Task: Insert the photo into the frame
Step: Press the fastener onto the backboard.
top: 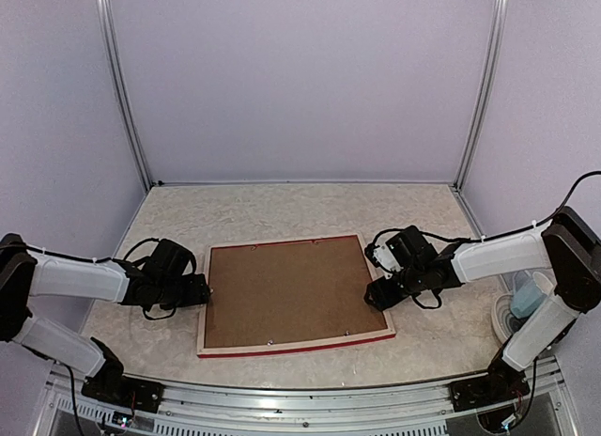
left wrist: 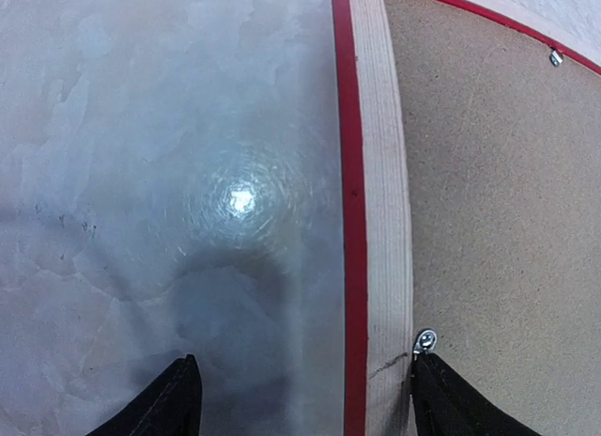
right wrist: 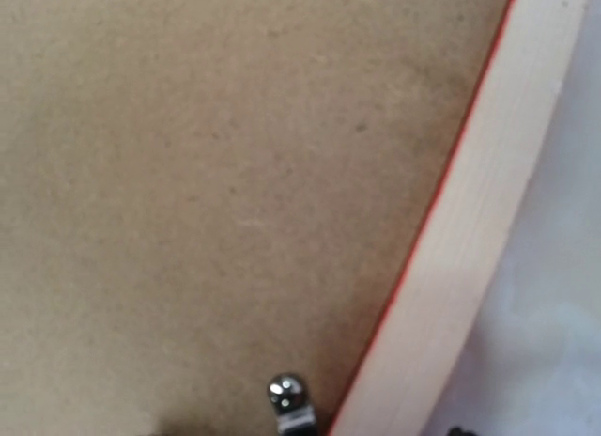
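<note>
**Top view.**
- Frame [top: 297, 342]: lies flat, face down, at the middle of the pale marbled surface [top: 282, 206]. Its pale wood back is up and a thin red strip shows along the near edge.
- Brown backing board [top: 286, 290]: fills the frame opening.
- Small metal clips [top: 270, 341]: sit along the near rail.
- Left tool [top: 202, 295]: low at the frame's left rail.
- Right tool [top: 376, 293]: low at the frame's right rail, near the front corner. From here I cannot tell whether its jaws are parted or closed.

**Left wrist view.**
- Frame rail [left wrist: 387, 173]: pale wood with a red outer edge, running up the picture.
- Left tool [left wrist: 302, 361]: released, with its jaws straddling the rail.
- Black fingers [left wrist: 174, 403]: one is over the bare surface [left wrist: 141, 173], apart from the red edge. The other is over the backing board [left wrist: 507, 220], just beside a metal clip [left wrist: 424, 341].
- Second clip [left wrist: 556, 55]: farther along the board's edge.

**Right wrist view.**
- Backing board [right wrist: 207, 173]: seen very close and filling most of the picture.
- Frame rail [right wrist: 479, 239]: pale wood, crossing diagonally at the right, with a red line along its inner edge.
- Metal clip [right wrist: 286, 396]: at the bottom, beside the rail.
- Surface [right wrist: 554, 342]: visible beyond the rail.
- Right tool: its fingers barely show here, so its state cannot be told.
</note>
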Controlling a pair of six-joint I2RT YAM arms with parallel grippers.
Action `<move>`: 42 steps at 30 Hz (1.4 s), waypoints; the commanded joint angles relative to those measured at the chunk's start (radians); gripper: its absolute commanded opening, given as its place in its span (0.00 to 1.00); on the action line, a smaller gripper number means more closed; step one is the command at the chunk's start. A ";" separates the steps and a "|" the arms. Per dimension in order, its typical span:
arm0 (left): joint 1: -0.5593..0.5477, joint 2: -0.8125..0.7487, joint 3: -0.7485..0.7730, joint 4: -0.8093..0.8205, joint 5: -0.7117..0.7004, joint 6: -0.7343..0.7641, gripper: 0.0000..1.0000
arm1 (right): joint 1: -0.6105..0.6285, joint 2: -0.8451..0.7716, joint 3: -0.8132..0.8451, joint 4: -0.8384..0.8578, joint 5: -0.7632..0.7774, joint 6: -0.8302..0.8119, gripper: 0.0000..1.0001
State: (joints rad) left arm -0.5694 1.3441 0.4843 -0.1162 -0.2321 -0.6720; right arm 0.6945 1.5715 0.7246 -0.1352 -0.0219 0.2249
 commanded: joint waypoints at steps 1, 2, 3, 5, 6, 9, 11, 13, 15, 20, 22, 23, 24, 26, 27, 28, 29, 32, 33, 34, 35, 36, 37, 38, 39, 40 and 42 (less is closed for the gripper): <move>-0.009 0.014 0.024 -0.015 0.019 0.020 0.75 | -0.005 0.003 -0.014 0.011 -0.012 -0.002 0.66; -0.010 0.014 0.023 -0.015 0.022 0.019 0.75 | -0.004 0.006 -0.014 0.011 -0.014 -0.002 0.66; -0.011 0.015 0.025 -0.014 0.023 0.019 0.74 | -0.005 0.011 -0.013 0.012 -0.016 -0.002 0.66; -0.013 0.016 0.027 -0.018 0.027 0.017 0.71 | -0.004 0.013 -0.013 0.012 -0.018 -0.001 0.66; -0.014 0.018 0.028 -0.019 0.029 0.019 0.71 | -0.004 0.013 -0.013 0.012 -0.018 -0.001 0.66; -0.023 0.013 0.030 -0.020 0.029 0.018 0.70 | -0.005 0.010 -0.014 0.014 -0.018 -0.001 0.66; -0.028 -0.002 0.028 -0.015 0.032 0.020 0.70 | -0.004 0.013 -0.013 0.014 -0.019 -0.002 0.66; -0.027 -0.019 0.029 -0.014 0.035 0.020 0.69 | -0.005 0.016 -0.011 0.013 -0.020 -0.003 0.66; -0.023 -0.023 0.032 -0.019 0.031 0.020 0.67 | -0.004 0.018 -0.011 0.015 -0.021 -0.003 0.66; -0.004 0.001 0.033 -0.031 0.011 0.017 0.62 | -0.004 0.018 -0.011 0.014 -0.022 -0.002 0.66; 0.002 0.018 0.030 -0.017 0.020 0.020 0.60 | -0.005 0.018 -0.012 0.014 -0.024 -0.002 0.66; 0.002 0.023 0.029 -0.008 0.030 0.022 0.60 | -0.004 0.018 -0.013 0.014 -0.023 -0.003 0.66; 0.001 0.032 0.028 0.000 0.039 0.024 0.60 | -0.004 0.016 -0.013 0.015 -0.023 -0.003 0.66; 0.000 0.043 0.029 0.009 0.049 0.029 0.60 | -0.004 0.017 -0.013 0.014 -0.024 -0.003 0.66; -0.002 0.048 0.032 0.012 0.055 0.032 0.60 | -0.004 0.018 -0.013 0.014 -0.025 -0.003 0.66; -0.003 0.051 0.032 0.014 0.060 0.035 0.60 | -0.005 0.018 -0.012 0.014 -0.026 -0.002 0.66; -0.008 0.054 0.034 0.015 0.063 0.038 0.60 | -0.004 0.018 -0.013 0.014 -0.025 -0.003 0.66; -0.015 0.044 0.034 0.015 0.059 0.040 0.61 | -0.005 0.020 -0.011 0.016 -0.025 -0.004 0.66; -0.015 0.041 0.032 0.017 0.059 0.041 0.61 | -0.005 0.021 -0.011 0.016 -0.026 -0.003 0.66; -0.015 0.033 0.031 0.019 0.059 0.041 0.61 | -0.004 0.021 -0.011 0.016 -0.025 -0.004 0.66; -0.015 0.030 0.032 0.017 0.059 0.043 0.62 | -0.004 0.022 -0.010 0.015 -0.026 -0.004 0.66; -0.015 0.029 0.032 0.017 0.059 0.043 0.62 | -0.004 0.021 -0.010 0.016 -0.025 -0.004 0.66; -0.015 0.029 0.031 0.017 0.058 0.043 0.61 | -0.004 0.022 -0.010 0.017 -0.026 -0.004 0.66; -0.014 0.034 0.032 0.013 0.054 0.042 0.61 | -0.005 0.021 -0.010 0.015 -0.026 -0.004 0.66; -0.013 0.041 0.033 0.009 0.049 0.040 0.61 | -0.004 0.021 -0.010 0.015 -0.025 -0.004 0.66; -0.012 0.047 0.033 0.007 0.046 0.038 0.60 | -0.004 0.021 -0.010 0.015 -0.026 -0.003 0.66; -0.008 0.062 0.030 0.007 0.042 0.034 0.57 | -0.005 0.020 -0.011 0.015 -0.026 -0.005 0.66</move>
State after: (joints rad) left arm -0.5793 1.3777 0.5049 -0.1047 -0.1867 -0.6441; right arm 0.6945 1.5764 0.7231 -0.1246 -0.0444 0.2253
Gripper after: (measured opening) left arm 0.592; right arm 0.659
